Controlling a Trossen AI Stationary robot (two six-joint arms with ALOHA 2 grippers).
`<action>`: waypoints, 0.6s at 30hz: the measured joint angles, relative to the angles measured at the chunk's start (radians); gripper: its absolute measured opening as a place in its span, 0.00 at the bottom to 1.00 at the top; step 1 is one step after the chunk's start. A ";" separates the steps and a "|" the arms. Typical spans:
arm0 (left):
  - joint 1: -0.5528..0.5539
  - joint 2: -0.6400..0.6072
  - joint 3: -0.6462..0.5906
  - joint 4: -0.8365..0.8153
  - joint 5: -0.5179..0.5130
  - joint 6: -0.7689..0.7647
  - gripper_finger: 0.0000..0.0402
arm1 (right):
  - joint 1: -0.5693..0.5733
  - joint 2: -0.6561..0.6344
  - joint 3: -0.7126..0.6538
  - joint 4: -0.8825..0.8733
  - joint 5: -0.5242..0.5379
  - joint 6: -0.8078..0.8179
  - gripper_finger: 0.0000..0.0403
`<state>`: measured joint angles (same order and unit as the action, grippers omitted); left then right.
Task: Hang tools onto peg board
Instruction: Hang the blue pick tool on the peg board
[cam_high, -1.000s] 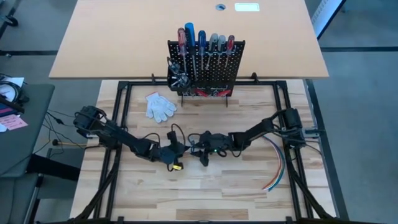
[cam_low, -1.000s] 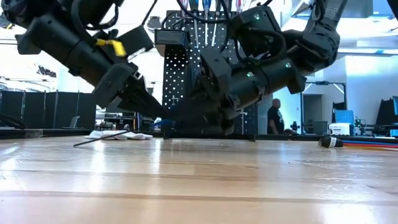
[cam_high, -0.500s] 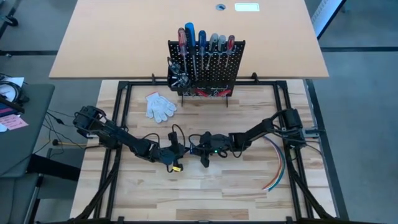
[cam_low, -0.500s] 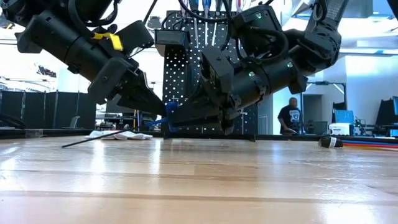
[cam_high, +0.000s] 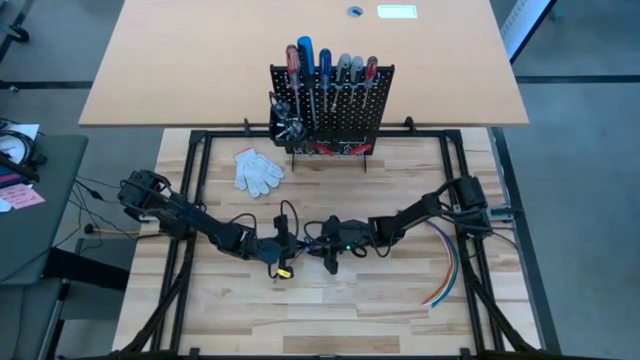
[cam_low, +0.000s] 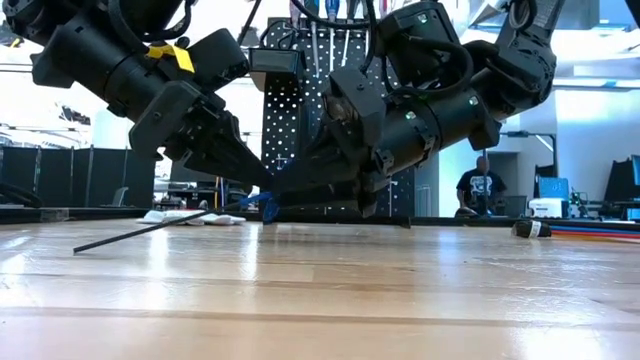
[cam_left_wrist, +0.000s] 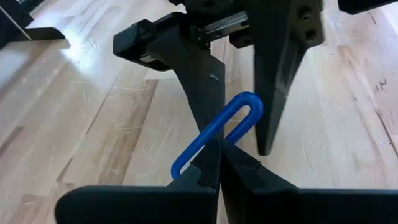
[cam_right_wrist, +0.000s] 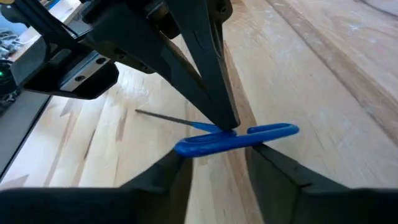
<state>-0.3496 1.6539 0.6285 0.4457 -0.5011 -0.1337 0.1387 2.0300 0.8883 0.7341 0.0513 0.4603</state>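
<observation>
A small tool with a blue loop handle (cam_right_wrist: 236, 138) and a thin metal shaft (cam_low: 150, 228) is held low over the table's middle. My left gripper (cam_left_wrist: 217, 163) is shut on the blue handle. My right gripper (cam_right_wrist: 217, 165) is open, facing the left one, with one finger on either side of the handle's free end (cam_left_wrist: 249, 106). I cannot tell whether the right fingers touch it. The black peg board (cam_high: 330, 105) stands upright at the far edge with several screwdrivers hanging on it. My left gripper pinches the blue loop handle near its middle (cam_left_wrist: 208, 140) between its two fingertips. The fingers slant down from the table's left and lie across the loop. The handle is clear of the table, and the shaft slants down toward the near left (cam_low: 90, 246).
White gloves (cam_high: 258, 170) lie left of the peg board. A bundle of coloured wires (cam_high: 447, 265) lies at the right. A black bin (cam_high: 285, 125) with metal parts hangs on the board's left side. A person (cam_low: 475, 190) stands in the room beyond.
My left gripper has tipped steeper while staying shut on the blue handle. The tool has turned: its handle end now shows between the two grippers, and its shaft reaches farther toward the near left and lower. My right gripper has stayed close and open.
</observation>
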 joint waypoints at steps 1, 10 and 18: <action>0.000 0.000 0.000 -0.001 0.000 0.000 0.00 | 0.000 0.000 0.000 0.000 0.000 0.000 0.41; 0.000 0.001 0.000 -0.008 0.003 0.000 0.00 | -0.016 0.000 0.001 -0.052 0.000 0.041 0.57; 0.004 0.001 0.000 -0.008 0.002 0.000 0.00 | -0.052 0.006 0.001 -0.102 0.010 0.062 0.43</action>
<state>-0.3458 1.6547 0.6281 0.4374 -0.4995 -0.1337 0.0870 2.0356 0.8894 0.6321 0.0615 0.5225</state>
